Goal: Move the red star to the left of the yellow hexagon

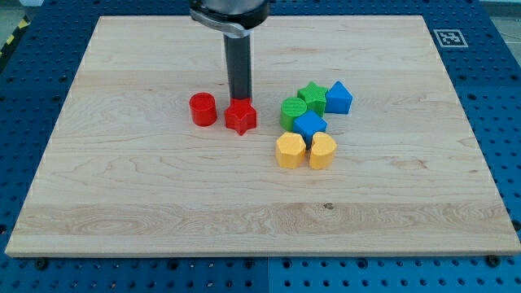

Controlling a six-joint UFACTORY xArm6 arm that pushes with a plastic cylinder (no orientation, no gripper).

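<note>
The red star lies near the board's middle, to the view's left of the block cluster. My tip stands right at the star's top edge, touching or nearly touching it. The yellow hexagon lies to the lower right of the star, at the bottom of the cluster. A second yellow block, heart-like, sits just right of the hexagon. A red cylinder stands just left of the star.
A green cylinder, a green star, a blue block and another blue block crowd above the yellow pair. The wooden board lies on a blue perforated table. A marker tag is at the top right corner.
</note>
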